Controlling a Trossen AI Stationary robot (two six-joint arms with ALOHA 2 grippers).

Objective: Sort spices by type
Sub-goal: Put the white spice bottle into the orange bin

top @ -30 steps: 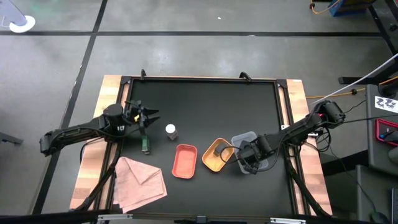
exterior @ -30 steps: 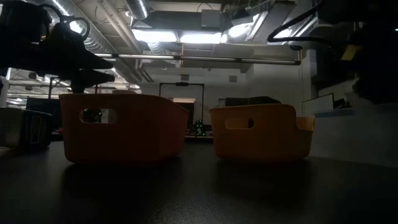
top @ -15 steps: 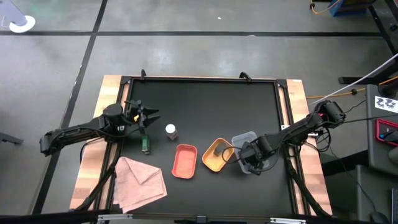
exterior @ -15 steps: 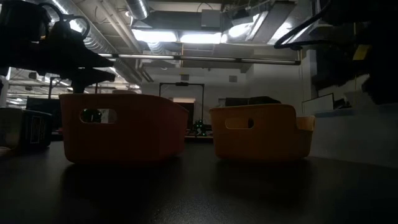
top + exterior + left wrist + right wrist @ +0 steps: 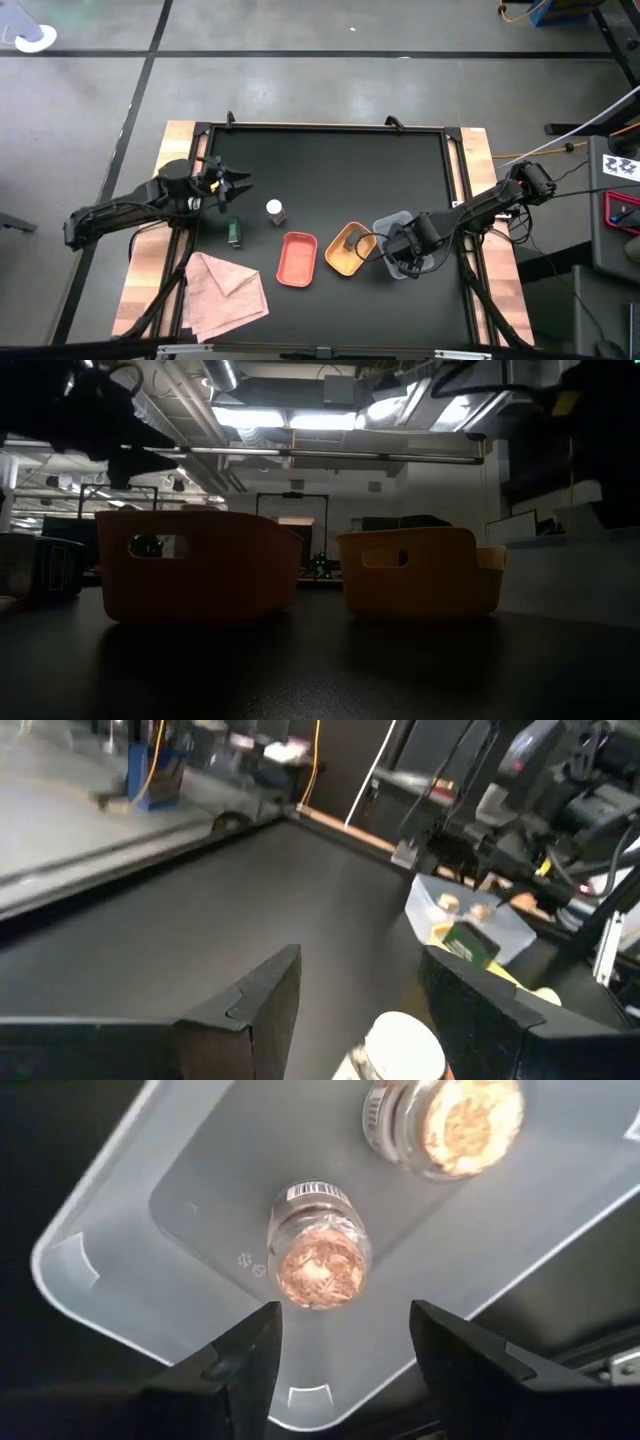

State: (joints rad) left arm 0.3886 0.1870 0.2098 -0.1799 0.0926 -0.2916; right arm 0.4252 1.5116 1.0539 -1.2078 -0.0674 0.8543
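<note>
My left gripper [image 5: 238, 187] is open above the table's left part; nothing is between its fingers. The white-capped jar [image 5: 275, 211] [image 5: 400, 1045] stands just beyond its fingertips. A dark grey-green jar [image 5: 234, 233] rests on the table nearer the front edge. The other dark grey-green jar [image 5: 352, 240] [image 5: 470, 945] sits in the yellow tray [image 5: 340, 260]. My right gripper [image 5: 345, 1370] [image 5: 405, 255] hangs open over the grey tray [image 5: 395, 222] [image 5: 200, 1190]. Two pinkish-brown jars [image 5: 320, 1260] [image 5: 445, 1120] stand on the tray's floor.
The red tray [image 5: 298, 258] [image 5: 200, 565] sits between the jars on the table and the yellow tray [image 5: 420, 572]. A pink cloth [image 5: 225, 290] lies crumpled at the near left corner. The far strip of the black table [image 5: 330, 160] holds nothing.
My left gripper has risen and drawn back a little toward the table's left and far side, away from the dark grey-green jar, which has stayed where it was. My right gripper has shifted slightly toward the far edge over the grey tray.
</note>
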